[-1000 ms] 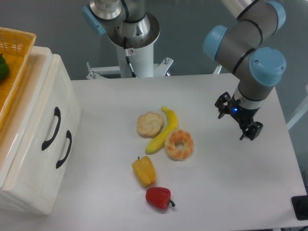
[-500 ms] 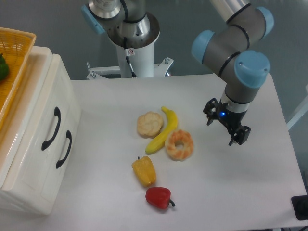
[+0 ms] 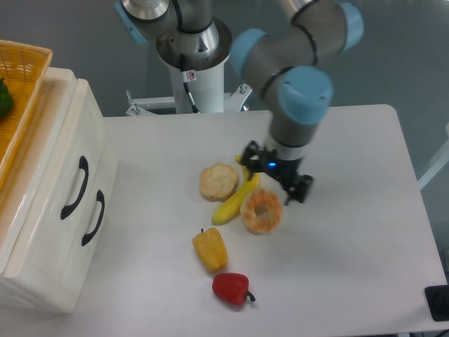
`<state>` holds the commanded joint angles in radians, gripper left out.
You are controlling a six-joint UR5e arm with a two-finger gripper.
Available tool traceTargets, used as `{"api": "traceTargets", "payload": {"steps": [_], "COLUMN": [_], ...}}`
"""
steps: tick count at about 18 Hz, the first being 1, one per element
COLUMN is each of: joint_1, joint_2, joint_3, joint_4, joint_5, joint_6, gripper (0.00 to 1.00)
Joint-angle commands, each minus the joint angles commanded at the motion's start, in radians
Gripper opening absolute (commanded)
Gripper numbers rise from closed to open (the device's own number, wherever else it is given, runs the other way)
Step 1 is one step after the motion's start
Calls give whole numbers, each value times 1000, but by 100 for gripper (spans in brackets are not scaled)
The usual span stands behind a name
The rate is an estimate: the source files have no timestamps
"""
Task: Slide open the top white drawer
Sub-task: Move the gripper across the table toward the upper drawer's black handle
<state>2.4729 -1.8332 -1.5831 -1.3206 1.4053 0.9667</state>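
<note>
Drawer front of the top white drawer (image 3: 68, 184) sits flush, black arched handle (image 3: 75, 187) untouched; gripper (image 3: 276, 174) spread empty.

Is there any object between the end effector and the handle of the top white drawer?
Partly. The end effector hangs over the banana and donut, and the round bread lies just to their left, toward the cabinet. From the bread to the top white drawer, the table looks bare.
</note>
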Motion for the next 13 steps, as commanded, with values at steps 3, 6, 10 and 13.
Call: {"api": "traceTargets", "payload": {"steps": [3, 6, 10, 13], "joint_1": [-38, -116, -157, -187], "joint_2": [15, 12, 11, 2], "joint_3": [6, 46, 60, 63], "joint_4": [-49, -92, -95, -97], "joint_5": [-43, -68, -141, -167], "joint_6": [-43, -224, -338, -422], "gripper": [100, 100, 100, 100]}}
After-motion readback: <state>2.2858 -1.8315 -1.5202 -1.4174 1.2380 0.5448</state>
